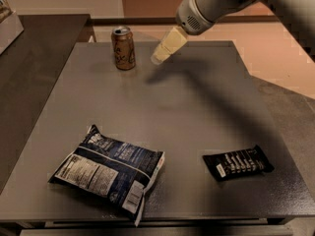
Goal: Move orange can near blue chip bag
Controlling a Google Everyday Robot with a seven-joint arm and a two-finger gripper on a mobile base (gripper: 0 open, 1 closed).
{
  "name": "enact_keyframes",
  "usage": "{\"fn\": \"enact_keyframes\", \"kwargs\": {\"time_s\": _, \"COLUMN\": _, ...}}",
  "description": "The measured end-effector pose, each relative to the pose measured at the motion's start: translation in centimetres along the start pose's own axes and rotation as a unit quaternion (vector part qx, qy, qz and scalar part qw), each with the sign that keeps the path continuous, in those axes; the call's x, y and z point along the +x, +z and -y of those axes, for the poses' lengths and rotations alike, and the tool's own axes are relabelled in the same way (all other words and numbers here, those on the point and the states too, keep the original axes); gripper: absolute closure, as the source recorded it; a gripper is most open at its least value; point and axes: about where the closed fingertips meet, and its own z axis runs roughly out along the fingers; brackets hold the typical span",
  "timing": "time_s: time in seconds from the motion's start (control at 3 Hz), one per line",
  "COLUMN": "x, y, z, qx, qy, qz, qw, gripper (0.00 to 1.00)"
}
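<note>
At the approach step, the cream-tipped gripper (160, 55) hung empty, its opening impossible to tell, just right of the small orange-brown can (123, 48) standing at the grey table's (187, 112) far edge, well apart from the navy-blue chip bag (108, 173), and next needed to straddle that can.

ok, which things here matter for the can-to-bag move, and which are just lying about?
Job:
- can, upright at the far left of the table
- chip bag, lying flat at front left
- gripper, in the air just right of the can, apart from it

Lying about:
- black wrapper, front right
</note>
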Motion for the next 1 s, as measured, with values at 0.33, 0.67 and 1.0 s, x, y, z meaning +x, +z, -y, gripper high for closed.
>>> {"fn": "enact_keyframes", "kwargs": {"time_s": 0.33, "x": -0.9, "y": 2.8, "z": 0.6, "qx": 0.005, "qy": 0.025, "qz": 0.005, "qw": 0.9997, "gripper": 0.0}}
{"fn": "enact_keyframes", "kwargs": {"time_s": 0.67, "x": -1.6, "y": 5.3, "z": 1.0, "qx": 0.013, "qy": 0.051, "qz": 0.014, "qw": 0.9985, "gripper": 0.0}}
{"fn": "enact_keyframes", "kwargs": {"time_s": 1.0, "x": -2.4, "y": 7.4, "z": 0.9, "qx": 0.011, "qy": 0.067, "qz": 0.032, "qw": 0.9972, "gripper": 0.0}}
